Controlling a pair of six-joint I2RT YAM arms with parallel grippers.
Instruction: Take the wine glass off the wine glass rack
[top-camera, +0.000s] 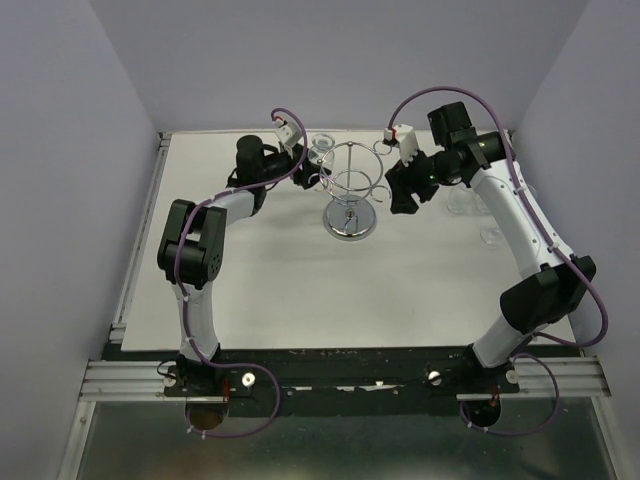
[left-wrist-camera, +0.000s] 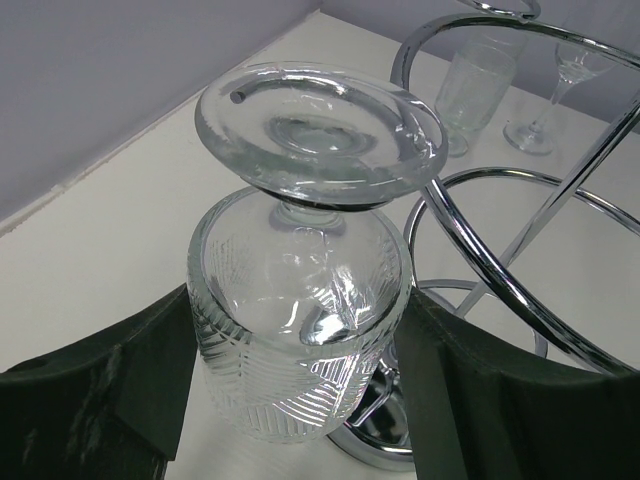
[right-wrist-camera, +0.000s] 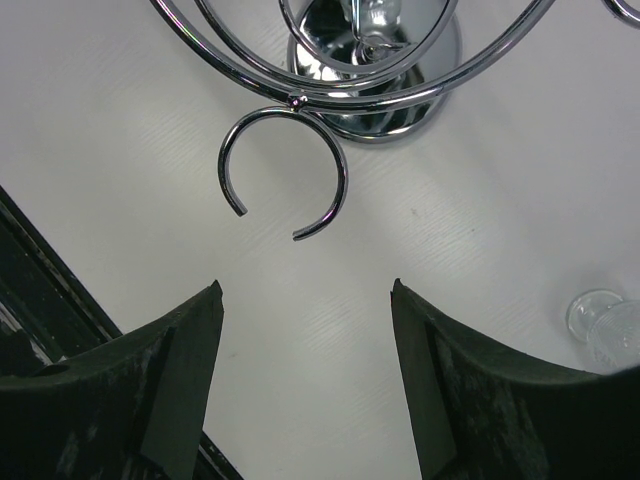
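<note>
**Left holds glass, right empty at rack**

Left gripper (left-wrist-camera: 297, 345) is clamped on the bowl of the wine glass (left-wrist-camera: 300, 260), which is inverted with its foot up, just left of the wine glass rack (top-camera: 350, 190). Can't tell if the foot touches the ring. Bowl is ribbed cut glass, foot a smooth disc. Right gripper (right-wrist-camera: 305, 290) is spread wide and empty, facing a bare chrome C-hook (right-wrist-camera: 285, 165). Rack is wire on a round mirrored base.

- No legible text, number, brand or sign appears in any view.
- The wine glass (left-wrist-camera: 295, 340) carries a cut line pattern only, no lettering.
- The white wrist blocks (top-camera: 290, 129) carry red marks, too small to read.
</note>
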